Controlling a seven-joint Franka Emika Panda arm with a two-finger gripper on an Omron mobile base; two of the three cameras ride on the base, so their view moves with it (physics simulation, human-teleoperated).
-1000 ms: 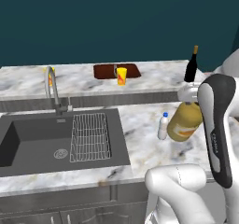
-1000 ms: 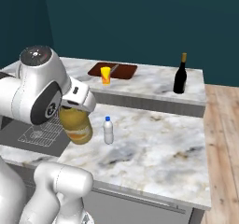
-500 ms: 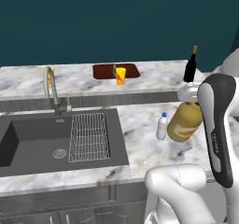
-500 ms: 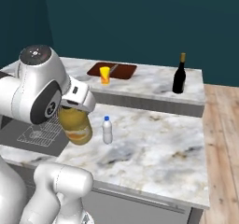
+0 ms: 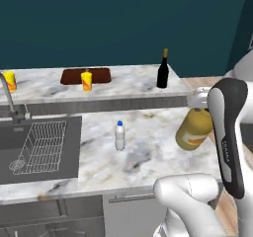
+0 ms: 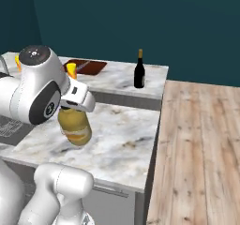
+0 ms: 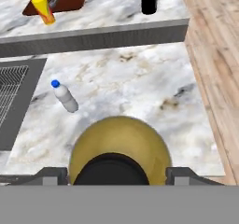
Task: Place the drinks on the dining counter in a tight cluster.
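Gripper point(image 7: 116, 174) closed wide around the neck of the amber-yellow bottle point(image 5: 193, 130), just under its black cap point(image 7: 112, 171); bottle hangs off the surface, above the lower marble worktop point(image 5: 148, 157) near its right end. Body tilted slightly in both base views. Orange label band point(image 6: 77, 134) visible low on the body.

Wine bottle point(image 5: 162, 69) upright on the dining counter point(image 5: 128, 85), toward its right end and close to the near edge. Water bottle point(image 5: 119, 135) upright on the lower worktop, about mid-length, between the sink point(image 5: 34, 147) and the held bottle, well apart from both the counter and the wine bottle.

Handling, judged:
- Amber bottle: squat, rigid, probably glass and full, so heavy for a neck grip. Smooth shoulder; likely to swing under the jaws. Neck below the cap looks the only span narrow enough. Best set down flat and slowly, beside the wine bottle without a knock.
- Wine bottle: tall, narrow base, tips easily; no contact wanted.
- Water bottle: light, thin plastic, may dent or slip; best taken at mid-body with a gentle squeeze.

Yellow cup point(image 5: 86, 80) beside the brown tray point(image 5: 101, 75) on the counter's left half, clear of the likely cluster spot.
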